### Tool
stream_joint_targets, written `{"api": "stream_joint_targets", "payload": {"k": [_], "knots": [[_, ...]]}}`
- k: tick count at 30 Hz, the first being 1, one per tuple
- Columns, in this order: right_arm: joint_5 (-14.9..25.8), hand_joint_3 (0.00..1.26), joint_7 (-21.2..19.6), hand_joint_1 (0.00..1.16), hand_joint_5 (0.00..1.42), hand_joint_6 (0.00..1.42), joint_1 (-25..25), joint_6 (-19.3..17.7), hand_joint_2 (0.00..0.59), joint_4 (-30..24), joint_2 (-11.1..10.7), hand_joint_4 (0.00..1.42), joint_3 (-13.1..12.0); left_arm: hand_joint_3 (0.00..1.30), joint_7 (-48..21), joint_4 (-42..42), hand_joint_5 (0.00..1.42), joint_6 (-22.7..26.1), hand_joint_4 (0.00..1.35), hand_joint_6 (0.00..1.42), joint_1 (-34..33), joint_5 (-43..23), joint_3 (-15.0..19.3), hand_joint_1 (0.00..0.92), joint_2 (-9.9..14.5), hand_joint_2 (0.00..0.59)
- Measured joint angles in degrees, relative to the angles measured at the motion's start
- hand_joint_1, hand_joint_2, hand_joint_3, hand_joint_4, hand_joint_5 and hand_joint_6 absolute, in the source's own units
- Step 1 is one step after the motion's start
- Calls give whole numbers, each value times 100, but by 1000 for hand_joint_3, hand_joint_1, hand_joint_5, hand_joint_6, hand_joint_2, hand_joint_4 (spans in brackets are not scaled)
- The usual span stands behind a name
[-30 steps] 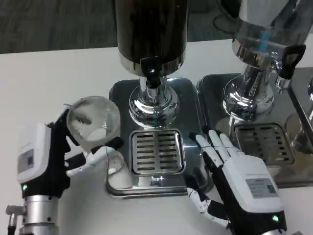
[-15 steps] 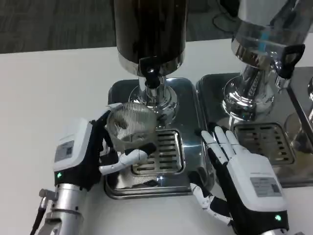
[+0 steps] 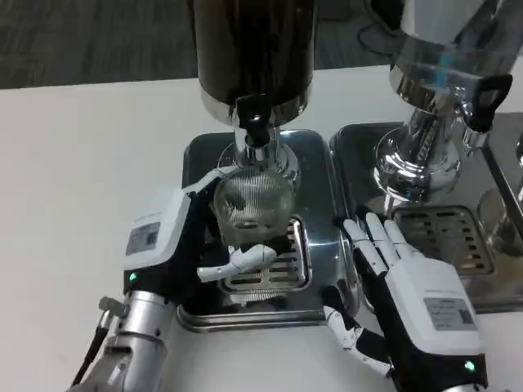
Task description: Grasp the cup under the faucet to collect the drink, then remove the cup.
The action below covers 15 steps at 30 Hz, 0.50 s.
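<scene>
Cup (image 3: 252, 201), the clear ribbed plastic one, sits in your left hand (image 3: 167, 245), fingers wrapped around its side, just beneath the black faucet (image 3: 254, 124). It looks light, thin-walled and crushable; hold mid-wall, gently. Your right hand (image 3: 413, 290) lies spread, holding nothing.

This looks like an office break area or a test room set up as a drinks counter. Two tall drink dispensers (image 3: 253, 57) (image 3: 445, 90) stand on shiny metal drip trays (image 3: 315, 163) on a plain white table (image 3: 90, 147), and dark grey carpet (image 3: 90, 37) runs behind it.
</scene>
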Motion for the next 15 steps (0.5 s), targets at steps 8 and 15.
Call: {"api": "stream_joint_targets", "payload": {"k": [8,15], "knots": [[20,96,0,477,28,167,11,0,456,0,3,1,4,224,-71,79,627,3,396,786,-23,-54,-32,170,-22,73],[99,96,1,477,28,166,4,-1,456,7,-8,1,36,169,-43,-13,520,104,278,661,29,-22,-31,91,-10,36]]}}
